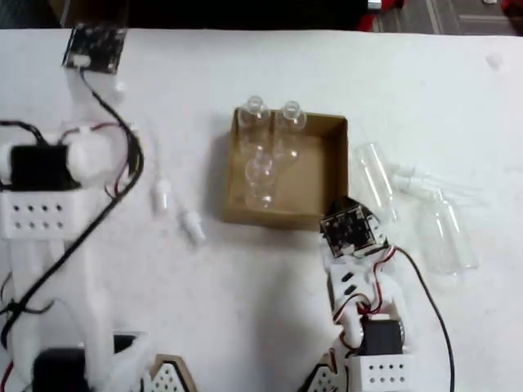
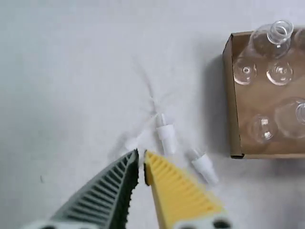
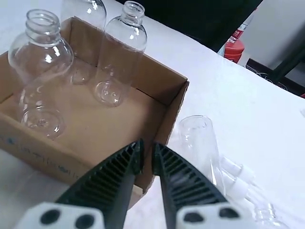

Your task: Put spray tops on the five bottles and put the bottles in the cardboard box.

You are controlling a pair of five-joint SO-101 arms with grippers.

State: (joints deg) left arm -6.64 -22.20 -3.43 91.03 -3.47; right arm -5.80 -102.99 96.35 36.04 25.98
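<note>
The cardboard box [image 1: 331, 159] holds three clear bottles [image 1: 260, 175] standing upright with bare necks. Two more bottles [image 1: 374, 175] [image 1: 445, 233] lie on the table right of the box, with spray tops [image 1: 409, 180] between them. Two other spray tops [image 1: 163, 196] [image 1: 193, 226] lie left of the box. My right gripper [image 3: 147, 157] is shut and empty, just above the box's near right corner [image 3: 162, 114], beside a lying bottle [image 3: 198, 140]. My left gripper [image 2: 140, 160] hangs shut over the cloth, close to the two spray tops [image 2: 164, 136] [image 2: 202, 164].
A white cloth [image 1: 245, 310] covers the table. The left arm's base and cables [image 1: 41, 171] take up the left side. The right arm [image 1: 368, 327] stands in front of the box. A red object [image 3: 233, 47] sits beyond the table's far edge.
</note>
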